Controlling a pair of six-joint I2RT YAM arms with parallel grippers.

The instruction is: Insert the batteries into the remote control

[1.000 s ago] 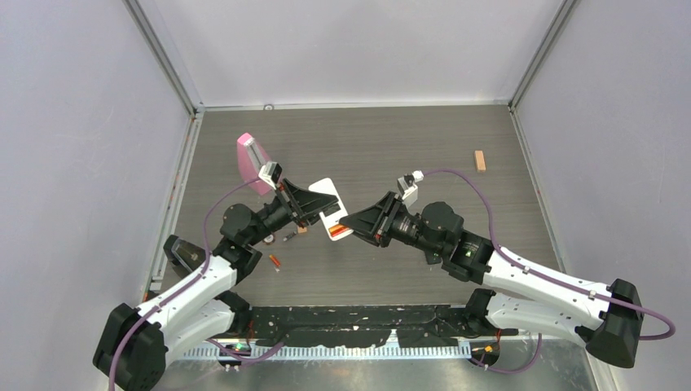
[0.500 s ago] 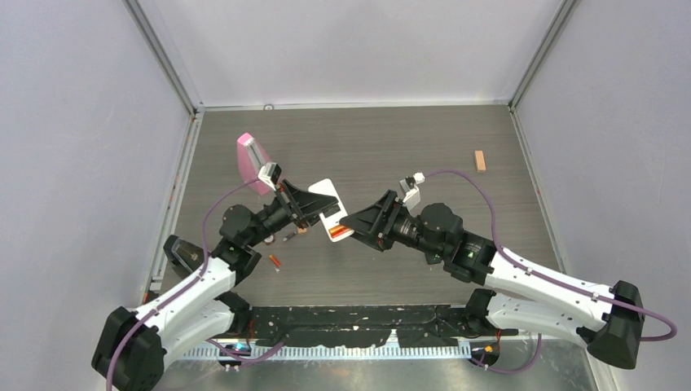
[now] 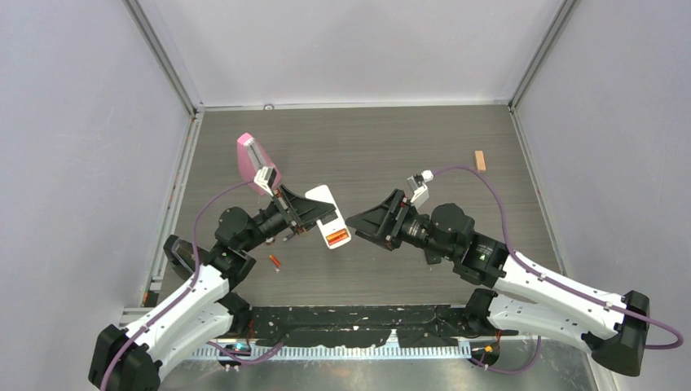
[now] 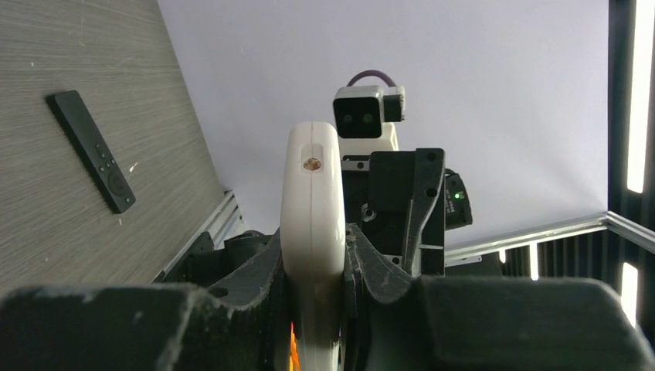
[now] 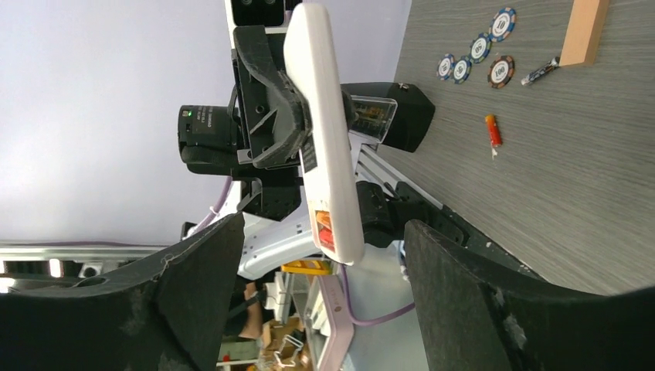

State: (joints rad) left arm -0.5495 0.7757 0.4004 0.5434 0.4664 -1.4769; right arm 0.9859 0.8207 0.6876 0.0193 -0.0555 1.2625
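My left gripper is shut on a white remote control and holds it above the table. In the left wrist view the remote control stands edge-on between the fingers. Two orange-red batteries sit in the open compartment at its lower end, which also shows from above as an orange patch. My right gripper is open just right of that end, apart from it. A loose orange battery lies on the table; the right wrist view shows this battery too.
A pink flat object lies behind the left arm. A tan wooden block sits at the far right. A black remote lies on the table. Several poker chips, another wooden block and a dark thin cylinder lie near the left arm.
My right gripper has opened wide and drawn back a little to the right, off the remote's battery end. The left gripper keeps its hold on the remote, shifted slightly.
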